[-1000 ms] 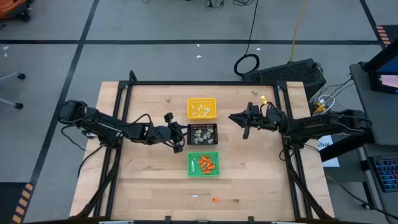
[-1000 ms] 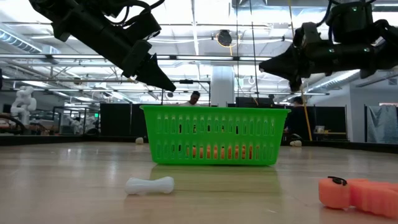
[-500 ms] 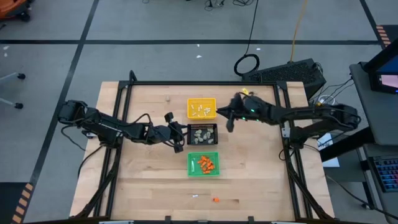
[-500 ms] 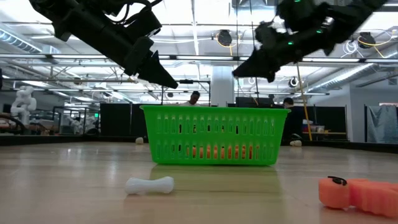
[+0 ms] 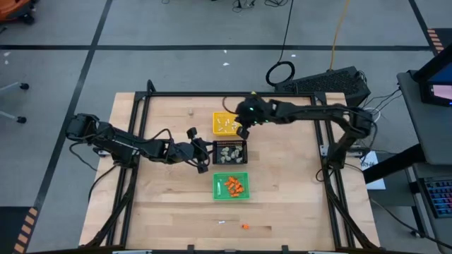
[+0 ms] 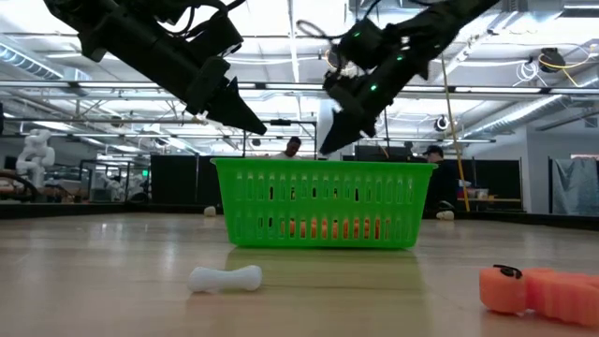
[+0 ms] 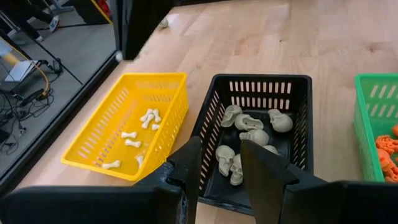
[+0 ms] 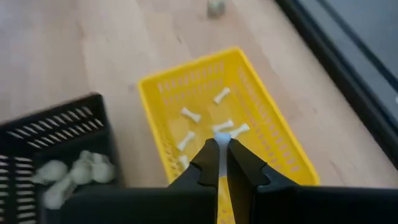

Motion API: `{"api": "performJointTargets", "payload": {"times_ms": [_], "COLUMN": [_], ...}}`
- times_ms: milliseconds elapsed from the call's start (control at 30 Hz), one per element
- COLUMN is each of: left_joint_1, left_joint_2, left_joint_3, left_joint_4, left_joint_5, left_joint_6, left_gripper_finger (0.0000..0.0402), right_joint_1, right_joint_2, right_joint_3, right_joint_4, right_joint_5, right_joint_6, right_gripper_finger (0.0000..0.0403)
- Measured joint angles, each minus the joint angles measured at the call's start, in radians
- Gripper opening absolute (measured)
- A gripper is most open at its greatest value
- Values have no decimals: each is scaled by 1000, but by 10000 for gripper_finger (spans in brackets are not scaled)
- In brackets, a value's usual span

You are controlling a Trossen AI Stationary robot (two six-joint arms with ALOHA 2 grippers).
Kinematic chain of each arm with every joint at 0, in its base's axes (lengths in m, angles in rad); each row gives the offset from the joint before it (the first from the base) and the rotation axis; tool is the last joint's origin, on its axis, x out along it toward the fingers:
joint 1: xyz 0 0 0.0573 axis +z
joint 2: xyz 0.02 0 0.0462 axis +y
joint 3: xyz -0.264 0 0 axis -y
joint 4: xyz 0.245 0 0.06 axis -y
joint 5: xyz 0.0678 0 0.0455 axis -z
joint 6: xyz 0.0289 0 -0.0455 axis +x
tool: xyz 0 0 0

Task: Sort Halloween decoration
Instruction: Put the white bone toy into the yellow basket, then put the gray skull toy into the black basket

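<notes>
Right tool (image 8: 219,151) contents indiscernible

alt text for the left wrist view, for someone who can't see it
The left claw hangs open over a black slotted plastic tray of beige-grey skull lumps. A yellow slotted tray holding small white bones sits beside it on the wooden table.

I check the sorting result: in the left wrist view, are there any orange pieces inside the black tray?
No, the black tray holds only beige-grey skulls; the orange pieces lie in the green tray.
</notes>
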Motion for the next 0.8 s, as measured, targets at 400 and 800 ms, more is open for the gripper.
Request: {"api": "performJointTargets", "payload": {"times_ms": [400,800], "left_joint_1": [0,0], "left_joint_2": [0,0], "left_joint_3": [0,0], "left_joint_4": [-8,-8], "left_joint_5": [0,0], "left_joint_6": [0,0], "left_gripper_finger": [113,113], "right_joint_1": [-24,-25], "right_joint_2": [208,197], "right_joint_3": [187,188], "right_joint_4": [-189,-227], "right_joint_5": [-3,-3], "right_joint_6": [-72,-73], "right_gripper_finger": [0,83]}}
